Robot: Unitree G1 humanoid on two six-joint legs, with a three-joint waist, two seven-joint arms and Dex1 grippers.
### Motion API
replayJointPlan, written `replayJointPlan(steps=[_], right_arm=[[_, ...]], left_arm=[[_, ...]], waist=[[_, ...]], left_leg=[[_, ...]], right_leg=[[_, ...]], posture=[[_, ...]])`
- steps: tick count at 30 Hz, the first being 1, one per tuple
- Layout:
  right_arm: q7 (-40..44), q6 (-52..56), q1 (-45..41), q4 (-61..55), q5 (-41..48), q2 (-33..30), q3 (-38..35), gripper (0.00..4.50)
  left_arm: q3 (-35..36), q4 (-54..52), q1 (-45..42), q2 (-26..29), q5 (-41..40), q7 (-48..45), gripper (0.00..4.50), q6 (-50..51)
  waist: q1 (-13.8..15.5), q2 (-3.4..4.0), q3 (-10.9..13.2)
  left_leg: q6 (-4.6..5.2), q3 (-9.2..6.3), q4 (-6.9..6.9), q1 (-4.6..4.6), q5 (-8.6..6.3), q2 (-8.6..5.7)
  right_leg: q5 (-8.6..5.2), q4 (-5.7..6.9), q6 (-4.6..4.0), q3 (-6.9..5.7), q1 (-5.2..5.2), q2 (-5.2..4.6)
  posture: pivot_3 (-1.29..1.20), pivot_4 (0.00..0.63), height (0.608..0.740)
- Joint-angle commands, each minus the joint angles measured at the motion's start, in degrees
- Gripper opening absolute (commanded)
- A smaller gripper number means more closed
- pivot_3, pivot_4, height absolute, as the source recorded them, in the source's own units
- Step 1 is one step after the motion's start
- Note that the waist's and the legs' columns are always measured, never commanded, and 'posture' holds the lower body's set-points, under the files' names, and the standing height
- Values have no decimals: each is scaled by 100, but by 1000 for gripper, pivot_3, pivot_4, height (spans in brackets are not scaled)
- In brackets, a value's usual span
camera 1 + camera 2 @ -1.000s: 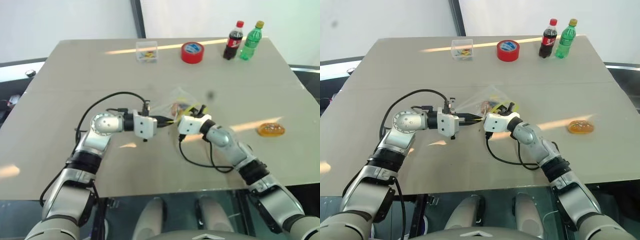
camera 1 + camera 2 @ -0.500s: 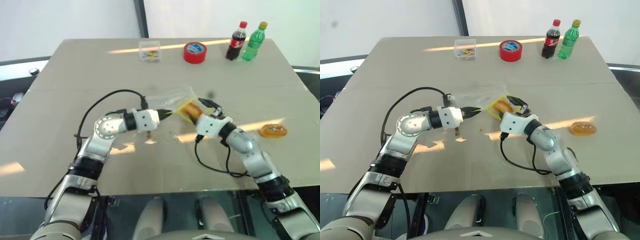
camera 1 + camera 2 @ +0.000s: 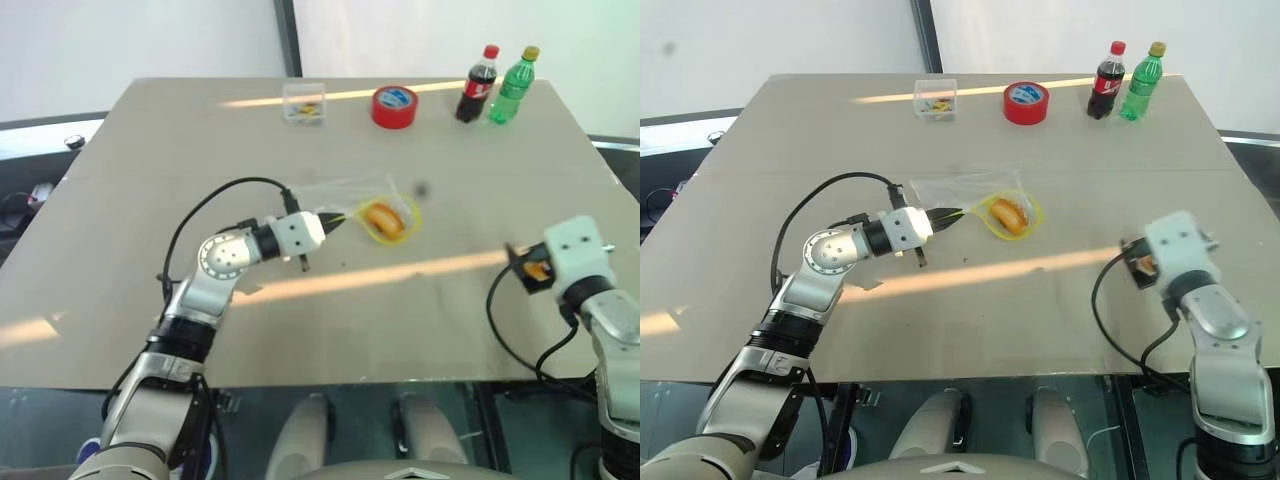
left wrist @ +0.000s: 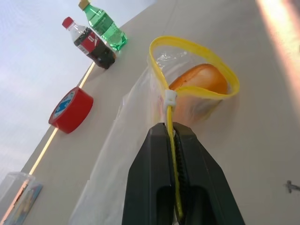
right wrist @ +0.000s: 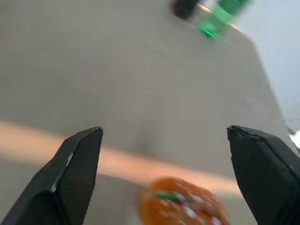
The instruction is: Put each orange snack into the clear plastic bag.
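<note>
Left gripper (image 4: 174, 140) pinched shut on the yellow seal strip of the clear plastic bag (image 3: 345, 200); one orange snack (image 3: 382, 218) sits inside, just beyond its tips. Right gripper (image 5: 166, 154) spread wide, empty, second orange snack (image 5: 183, 206) lying just ahead between the fingers. Risk: glossy snack skids away if the fingers close off-centre; bag mouth may sag shut.

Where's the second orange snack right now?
The loose snack lies on the table's right side, just ahead of the open right hand, well right of the bag.
</note>
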Motion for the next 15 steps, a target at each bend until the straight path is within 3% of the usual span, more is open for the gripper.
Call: replayJointPlan(steps=[1,7,15], right_arm=[[-709,1325,-391,-568,-148,609,-109,4418],[-1485,3466,-1694,-892,-253,1882,-972,4418],[-1778,3941,-2925,-614,-148,2226,-2773,4418]], left_arm=[[-6,-49,-120,-65,-16,72,0,-58],[-21,43,-150,-100,-7,64,0,-121],[-5,-72,-47,-54,-54,21,0,-63]], waist=[[-20,2,-1],[-28,7,-4],[-14,10,-4]], left_leg=[[0,1,0,0,0,0],[0,0,1,-6,0,-9],[0,-1,-2,-8,0,-13]], right_leg=[[0,1,0,2,-1,0],[0,-1,0,1,-4,-10],[0,-3,0,-1,-6,-12]], posture=[[0,150,740],[0,150,740],[0,150,740]])
